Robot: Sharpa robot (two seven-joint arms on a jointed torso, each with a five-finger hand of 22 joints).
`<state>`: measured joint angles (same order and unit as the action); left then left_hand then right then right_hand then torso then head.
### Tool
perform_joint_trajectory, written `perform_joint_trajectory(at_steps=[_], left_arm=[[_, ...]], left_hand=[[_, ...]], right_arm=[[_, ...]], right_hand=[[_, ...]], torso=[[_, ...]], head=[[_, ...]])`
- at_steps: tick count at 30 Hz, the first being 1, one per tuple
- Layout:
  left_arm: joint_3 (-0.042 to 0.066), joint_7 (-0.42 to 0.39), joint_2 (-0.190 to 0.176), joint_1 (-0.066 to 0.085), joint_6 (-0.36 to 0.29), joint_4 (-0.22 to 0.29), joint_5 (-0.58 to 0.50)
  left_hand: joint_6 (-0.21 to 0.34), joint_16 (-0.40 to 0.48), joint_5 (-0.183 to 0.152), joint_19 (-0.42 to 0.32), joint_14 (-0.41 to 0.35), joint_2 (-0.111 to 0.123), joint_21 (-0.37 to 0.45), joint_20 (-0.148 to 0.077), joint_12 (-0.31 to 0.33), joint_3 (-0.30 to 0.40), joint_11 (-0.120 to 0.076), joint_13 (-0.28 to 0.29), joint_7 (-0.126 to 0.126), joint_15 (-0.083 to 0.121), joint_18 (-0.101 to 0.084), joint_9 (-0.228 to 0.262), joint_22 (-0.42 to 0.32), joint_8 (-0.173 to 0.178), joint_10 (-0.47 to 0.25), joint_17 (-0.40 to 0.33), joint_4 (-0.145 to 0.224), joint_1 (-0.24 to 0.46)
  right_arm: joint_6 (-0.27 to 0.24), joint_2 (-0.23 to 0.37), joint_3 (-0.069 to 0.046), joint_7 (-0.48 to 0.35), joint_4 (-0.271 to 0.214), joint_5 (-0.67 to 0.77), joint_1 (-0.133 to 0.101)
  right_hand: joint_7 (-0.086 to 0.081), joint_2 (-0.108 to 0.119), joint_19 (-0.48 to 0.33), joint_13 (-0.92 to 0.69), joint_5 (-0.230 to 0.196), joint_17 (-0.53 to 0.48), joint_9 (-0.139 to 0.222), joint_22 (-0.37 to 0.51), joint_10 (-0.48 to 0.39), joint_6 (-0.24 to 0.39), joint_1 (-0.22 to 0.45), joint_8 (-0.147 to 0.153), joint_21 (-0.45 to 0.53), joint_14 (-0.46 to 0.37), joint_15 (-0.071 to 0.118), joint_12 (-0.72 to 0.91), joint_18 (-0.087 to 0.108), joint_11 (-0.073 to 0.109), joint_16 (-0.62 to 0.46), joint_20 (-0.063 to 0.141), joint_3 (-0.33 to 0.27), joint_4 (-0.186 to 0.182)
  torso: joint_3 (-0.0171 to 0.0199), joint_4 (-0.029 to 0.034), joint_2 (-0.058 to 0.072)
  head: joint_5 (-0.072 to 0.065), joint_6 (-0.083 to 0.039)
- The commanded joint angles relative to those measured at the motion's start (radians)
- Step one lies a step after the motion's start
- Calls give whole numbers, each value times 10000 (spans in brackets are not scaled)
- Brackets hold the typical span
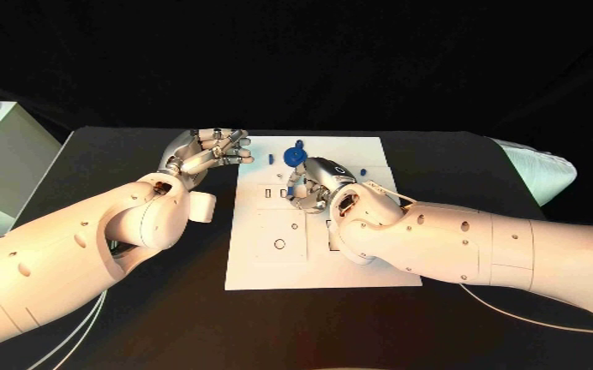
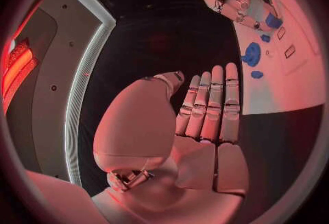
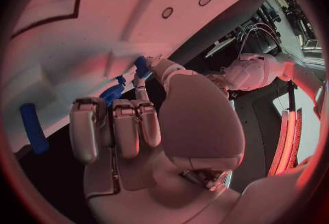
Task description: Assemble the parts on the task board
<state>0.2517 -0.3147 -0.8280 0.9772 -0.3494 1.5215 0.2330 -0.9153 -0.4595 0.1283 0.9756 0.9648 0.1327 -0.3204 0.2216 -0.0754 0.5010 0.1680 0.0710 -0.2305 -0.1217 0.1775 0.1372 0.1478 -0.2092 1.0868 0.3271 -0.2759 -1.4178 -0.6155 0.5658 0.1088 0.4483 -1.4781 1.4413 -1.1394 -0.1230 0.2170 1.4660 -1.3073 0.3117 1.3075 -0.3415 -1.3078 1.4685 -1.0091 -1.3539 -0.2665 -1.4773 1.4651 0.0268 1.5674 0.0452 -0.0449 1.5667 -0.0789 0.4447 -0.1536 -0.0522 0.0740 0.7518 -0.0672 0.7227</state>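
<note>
One task board [image 1: 309,259], white, flat on the black table [image 1: 148,319]. Two hands over its far half.

Blue parts counted in the head view: four. One round part [image 1: 294,157] on the far edge of the board, a small peg [image 1: 271,158] just beside it toward the left hand, a small piece [image 1: 365,170] beyond the right hand, and a part [image 1: 288,192] at the right hand's fingertips.

Left hand [image 1: 212,151]: at the board's far left corner, off the board's edge, fingers curled loosely in the head view; in the left wrist view the fingers [image 2: 214,104] lie straight and close side by side, thumb apart, nothing in the palm. The small peg [image 2: 251,54] lies just beyond its fingertips, not touching.

Right hand [image 1: 324,183]: low over the board's middle, fingers bent down. In the right wrist view a thumb and fingertip meet on a small blue part [image 3: 141,66] against the white board [image 3: 103,10]; other fingers [image 3: 126,128] curled in. A long blue piece [image 3: 32,128] lies apart, beside those curled fingers.
</note>
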Motion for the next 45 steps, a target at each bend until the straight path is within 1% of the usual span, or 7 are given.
perform_joint_trajectory(at_steps=[1, 4, 9, 24, 33, 40, 45], left_arm=[[6, -43, 19, 2, 183, 7, 15], [6, -42, 19, 1, 185, 0, 15], [6, -39, 24, 1, 193, -11, 15], [6, -20, 25, 0, 205, -33, 16], [6, -16, 24, -1, 205, -37, 16], [6, -10, 21, -1, 208, -40, 17], [6, 171, 45, -2, 213, -88, 185]], left_hand=[[59, -34, 5, -62, -61, 77, -40, -27, 31, 68, 44, 15, -48, 19, 23, 17, 10, -41, -48, 12, -18, 32], [59, -34, 5, -62, -61, 77, -40, -27, 31, 68, 44, 15, -48, 19, 23, 17, 10, -41, -48, 12, -18, 32], [59, -34, 5, -62, -61, 77, -40, -27, 31, 68, 44, 15, -48, 19, 23, 17, 10, -41, -48, 12, -18, 32], [69, -67, 7, -81, -93, 87, -57, -23, 30, 93, 43, 17, -45, 19, 26, 19, 18, -50, -57, 27, -10, 30], [69, -67, 7, -81, -93, 87, -57, -23, 30, 93, 43, 17, -45, 19, 26, 19, 18, -50, -57, 27, -10, 30], [69, -67, 7, -81, -93, 87, -57, -23, 30, 93, 43, 17, -45, 19, 26, 19, 18, -50, -57, 27, -10, 30], [91, -86, -3, -100, -123, 124, -66, -16, 33, 84, 51, 16, -55, 11, 24, 18, 22, -49, -71, 36, -20, 58]], right_arm=[[-46, -14, 15, -28, 33, 187, 48], [-47, -9, 15, -46, 41, 201, 60], [-16, 1, 16, -96, 49, 211, 69], [0, 29, 18, -382, 51, 93, 75], [-78, 38, 19, -442, 41, 76, 75], [-257, 77, 20, -497, -29, 73, 82], [-689, 235, 19, -703, -185, 73, 86]], right_hand=[[1, 65, 616, -2608, -40, 2552, -8, -1556, 996, 114, 77, -30, 63, 1039, 46, 8, -160, 33, 15, 93, -14, -47], [-10, 78, 613, -2605, -45, 2552, -2, -1550, 993, 147, 81, -19, 70, 1039, 41, 6, -158, 25, 15, 90, -14, -44], [-51, 139, 607, -2553, -65, 2540, 20, -1535, 940, 261, 91, 22, 88, 1036, 15, -45, -155, -10, 11, 74, -26, -28], [-266, 363, 600, -2268, -469, 2549, 169, -1529, 633, 815, 203, 275, 115, 1038, -156, -327, -153, -207, 13, -73, -292, -97], [-291, 381, 600, -2229, -643, 2542, 195, -1530, 589, 886, 217, 307, 118, 1036, -186, -366, -152, -237, 11, -108, -424, -142], [-295, 395, 599, -2231, -726, 2543, 204, -1530, 590, 897, 250, 307, 122, 1036, -198, -364, -151, -246, 11, -125, -553, -196], [-301, 407, 600, -2209, -1050, 2537, 243, -1532, 565, 999, 293, 336, 131, 1035, -211, -384, -149, -255, 9, -146, -1107, -413]], torso=[[6, -14, -4], [4, -24, -2], [24, -31, 1], [6, -22, -1], [2, -24, 3], [2, -17, -1], [6, -15, -15]], head=[[25, 31], [49, 37], [51, 40], [55, 59], [54, 66], [63, 61], [90, 37]])
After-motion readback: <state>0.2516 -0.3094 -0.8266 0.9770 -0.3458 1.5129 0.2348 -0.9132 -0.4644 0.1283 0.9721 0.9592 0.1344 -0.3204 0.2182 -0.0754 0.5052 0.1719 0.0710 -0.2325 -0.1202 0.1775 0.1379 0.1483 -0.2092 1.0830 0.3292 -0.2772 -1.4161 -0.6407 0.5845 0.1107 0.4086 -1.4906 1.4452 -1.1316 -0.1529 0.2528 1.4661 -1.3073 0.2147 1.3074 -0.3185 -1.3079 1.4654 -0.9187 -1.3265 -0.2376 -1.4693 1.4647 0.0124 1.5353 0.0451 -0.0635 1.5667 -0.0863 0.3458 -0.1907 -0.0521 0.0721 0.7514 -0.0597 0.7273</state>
